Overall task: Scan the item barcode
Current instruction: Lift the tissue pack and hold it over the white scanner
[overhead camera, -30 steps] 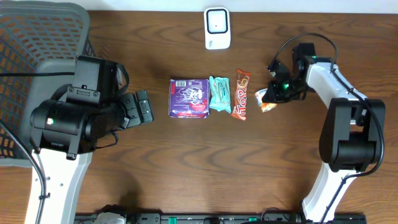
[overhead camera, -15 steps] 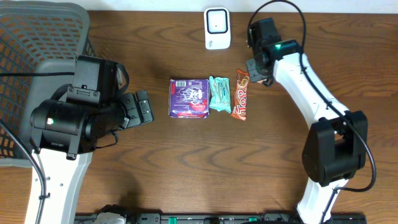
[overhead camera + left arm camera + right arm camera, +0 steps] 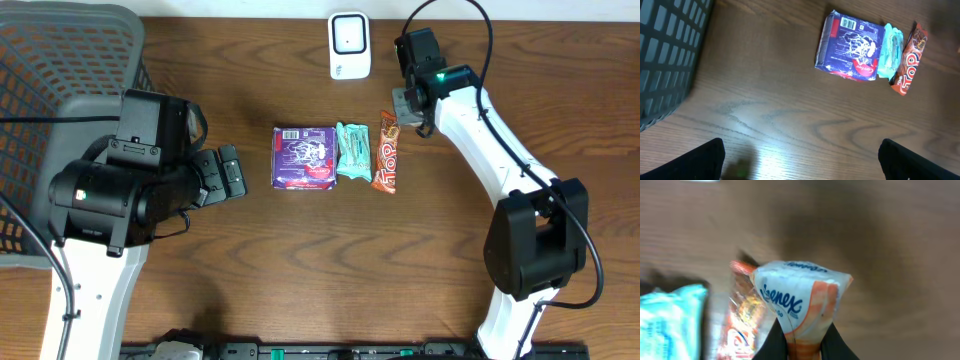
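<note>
Right gripper (image 3: 805,342) pinches a Kleenex tissue pack (image 3: 800,297) (white and orange) near the white scanner (image 3: 349,45) — left gripper (image 3: 802,160) gapes wide, empty.

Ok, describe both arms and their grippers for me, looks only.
Both arms have white links and bulky black joint housings. The left arm carries a large black block near its wrist, and the left gripper is black too. The right arm is slimmer, with a small green light and a thin black cable looping above it. The right gripper has black fingers.
</note>
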`<state>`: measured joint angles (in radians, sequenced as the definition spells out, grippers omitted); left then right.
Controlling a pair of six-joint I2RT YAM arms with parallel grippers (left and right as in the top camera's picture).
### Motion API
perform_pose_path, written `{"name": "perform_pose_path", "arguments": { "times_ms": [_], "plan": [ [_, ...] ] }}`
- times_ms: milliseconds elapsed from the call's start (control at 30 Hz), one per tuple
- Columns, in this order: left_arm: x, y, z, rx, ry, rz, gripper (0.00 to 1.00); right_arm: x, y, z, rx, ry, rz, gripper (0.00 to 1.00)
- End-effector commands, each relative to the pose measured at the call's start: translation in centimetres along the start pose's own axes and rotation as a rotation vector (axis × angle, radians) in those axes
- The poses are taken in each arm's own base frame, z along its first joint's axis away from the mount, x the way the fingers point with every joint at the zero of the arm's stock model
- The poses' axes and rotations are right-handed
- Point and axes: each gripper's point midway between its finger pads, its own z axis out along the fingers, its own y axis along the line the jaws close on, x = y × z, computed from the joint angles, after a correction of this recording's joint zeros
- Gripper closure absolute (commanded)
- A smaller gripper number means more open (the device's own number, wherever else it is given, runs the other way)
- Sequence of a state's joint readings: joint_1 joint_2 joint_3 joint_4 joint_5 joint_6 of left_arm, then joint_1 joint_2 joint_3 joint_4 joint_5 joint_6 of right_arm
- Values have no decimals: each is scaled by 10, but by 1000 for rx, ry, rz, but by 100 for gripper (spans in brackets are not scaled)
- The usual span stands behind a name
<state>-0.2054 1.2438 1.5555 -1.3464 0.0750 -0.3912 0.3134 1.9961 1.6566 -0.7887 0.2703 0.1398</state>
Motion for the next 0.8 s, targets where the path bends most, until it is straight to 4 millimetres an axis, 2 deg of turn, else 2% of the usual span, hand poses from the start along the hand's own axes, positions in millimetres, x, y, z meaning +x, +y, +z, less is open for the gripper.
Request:
{"name": "perform_pose_path", "arguments": {
  "times_ms": [0, 167, 267, 367, 467, 533, 600, 767],
  "plan": [
    [-1, 3, 1, -17, 1, 9, 2, -24, 36, -5, -122, -109, -86, 99],
    [-1, 3, 1, -17, 1, 9, 2, -76, 45, -23, -34, -346, -70, 99],
    [-1, 3, 1, -17, 1, 9, 2, -109, 57, -41, -26, -501, -123, 99],
    [-1, 3, 1, -16, 1, 9, 2, -136, 60, -58, -4, -629, -112, 99],
    [-1, 3, 1, -17, 1, 9, 2, -154, 64, -65, -18, -699, -87, 99],
    [-1, 3, 1, -17, 1, 9, 2, -164, 67, -64, -22, -732, -75, 99],
    [-1, 3, 1, -17, 1, 9, 2, -171, 72, -54, -22, -742, -72, 99],
    [-1, 3, 1, -16, 1, 9, 2, -181, 88, -15, -14, -660, -110, 99]
  ]
}}
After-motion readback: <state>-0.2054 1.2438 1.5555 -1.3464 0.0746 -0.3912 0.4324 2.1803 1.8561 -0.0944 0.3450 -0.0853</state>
